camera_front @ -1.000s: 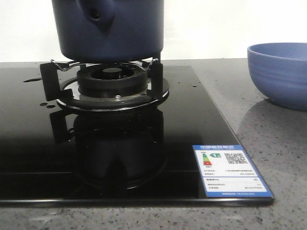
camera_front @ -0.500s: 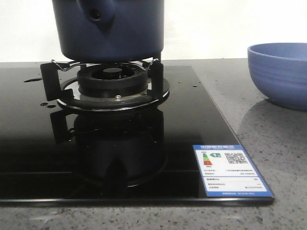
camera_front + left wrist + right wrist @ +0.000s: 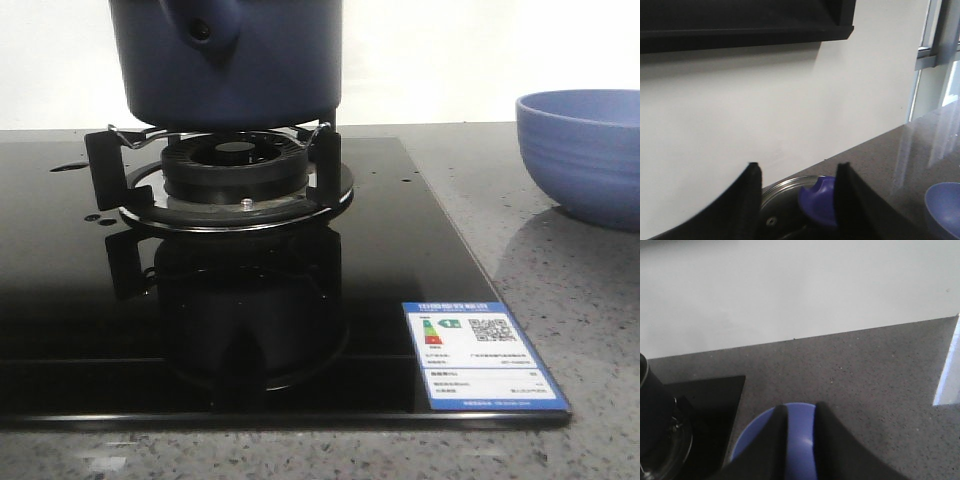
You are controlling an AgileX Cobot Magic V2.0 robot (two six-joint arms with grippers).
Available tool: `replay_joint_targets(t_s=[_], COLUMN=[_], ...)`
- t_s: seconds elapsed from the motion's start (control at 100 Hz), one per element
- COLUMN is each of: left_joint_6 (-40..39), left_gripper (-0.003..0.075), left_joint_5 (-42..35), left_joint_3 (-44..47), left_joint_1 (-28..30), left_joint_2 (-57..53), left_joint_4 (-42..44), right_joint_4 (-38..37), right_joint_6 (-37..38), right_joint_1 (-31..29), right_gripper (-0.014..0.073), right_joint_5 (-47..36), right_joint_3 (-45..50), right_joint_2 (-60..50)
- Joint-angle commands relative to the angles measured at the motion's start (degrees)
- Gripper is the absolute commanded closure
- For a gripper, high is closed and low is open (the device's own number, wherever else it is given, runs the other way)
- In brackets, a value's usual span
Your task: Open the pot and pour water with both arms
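The dark navy pot point(image 3: 230, 60) stands on the burner stand point(image 3: 235, 165) of the black glass hob, its side stub point(image 3: 205, 30) facing the front camera; its top is cut off there. In the left wrist view my left gripper point(image 3: 797, 172) is open, its fingers either side of the lid's blue knob point(image 3: 819, 200), which lies close to one finger. The lid's steel rim point(image 3: 782, 190) shows beneath. My right gripper point(image 3: 800, 412) hovers above the light blue bowl point(image 3: 755, 440), empty, with a narrow gap between its fingers. Neither gripper shows in the front view.
The light blue ribbed bowl point(image 3: 585, 150) sits on the grey counter, right of the hob point(image 3: 380, 260). A blue and white label point(image 3: 480, 355) is stuck on the hob's front right corner. A white wall runs behind. The pot's dark side point(image 3: 650, 400) shows in the right wrist view.
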Motion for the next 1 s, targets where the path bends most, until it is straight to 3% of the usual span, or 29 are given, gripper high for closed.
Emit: replay_joint_targets(t_s=[0.0,0.05,0.24,0.38,0.62,0.99], left_joint_6=[-4.1,-4.1,-4.3,-4.4,-4.4,-4.4], left_gripper=[0.0646,0.0737,0.0741,0.0741,0.0741,0.0741], left_joint_5=[0.8,-0.6,-3.6,-3.7,-7.8,-7.7], left_joint_3=[3.0,6.7,20.3,27.2,34.5,35.2], left_joint_1=[2.0,2.3,1.8,1.8,1.8,1.8], left_joint_2=[-8.6,-13.3,-28.6,-37.2,-45.9,-46.8], left_joint_4=[2.0,2.4,2.4,2.6,2.8,2.8], right_joint_4=[-0.3,-0.3,-0.3,-0.2,-0.1,-0.1], right_joint_6=[-4.0,-5.3,-7.7,-7.7,-7.7,-7.7], right_joint_1=[0.2,0.2,0.2,0.2,3.8,5.0], right_gripper=[0.066,0.0657,0.0657,0.0657,0.0657,0.0657], right_joint_5=[-5.4,-7.2,-21.8,-26.2,-26.5,-26.5], right_joint_3=[2.5,5.8,21.4,29.0,31.4,31.4], right_joint_2=[-3.5,-5.8,-15.8,-21.9,-24.8,-24.8])
